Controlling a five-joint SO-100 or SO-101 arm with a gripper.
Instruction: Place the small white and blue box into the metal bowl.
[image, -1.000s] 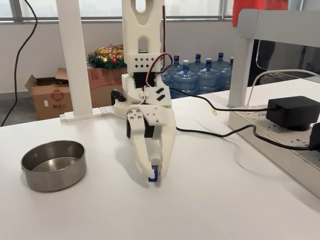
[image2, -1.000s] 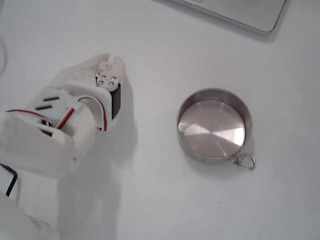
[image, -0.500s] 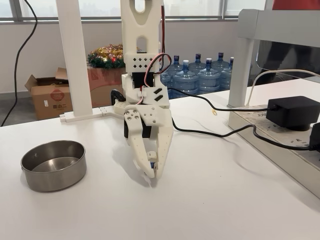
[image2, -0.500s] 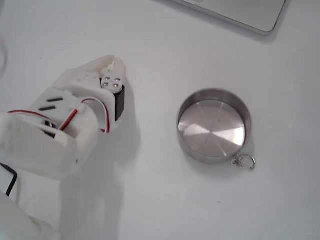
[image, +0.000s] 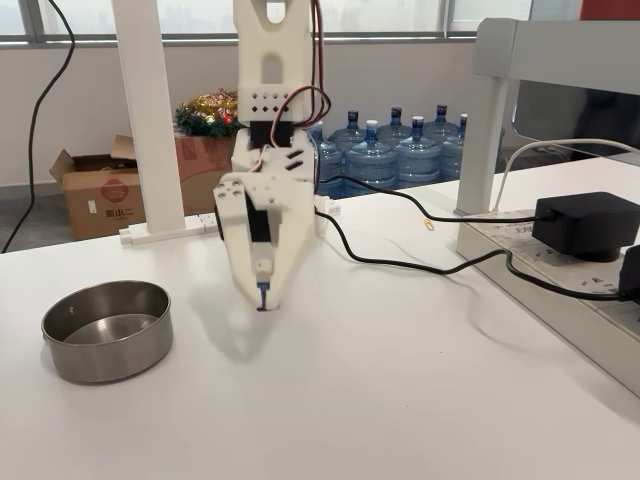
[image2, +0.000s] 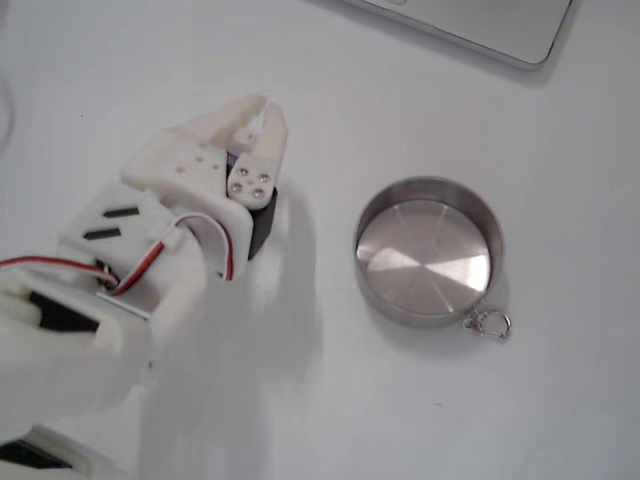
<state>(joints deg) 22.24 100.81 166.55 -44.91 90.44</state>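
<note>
The bowl (image: 107, 329) sits empty on the white surface (image: 400, 400), near the front left in a fixed view, apart from the arm. Farther back and to its right, the end effector (image: 262, 300) reaches out nearly level above the surface, clamped on the box (image: 262, 293), whose blue edge shows between the fingertips.

Arm all white printed plastic, boxy segments, slotted vents on side panel, grid of small holes on upper block. Red/white servo wires loop out at wrist, black servo body tucked inside. Hand (image: 262, 296) tapered, white, silver screws on round joint plate.
</note>
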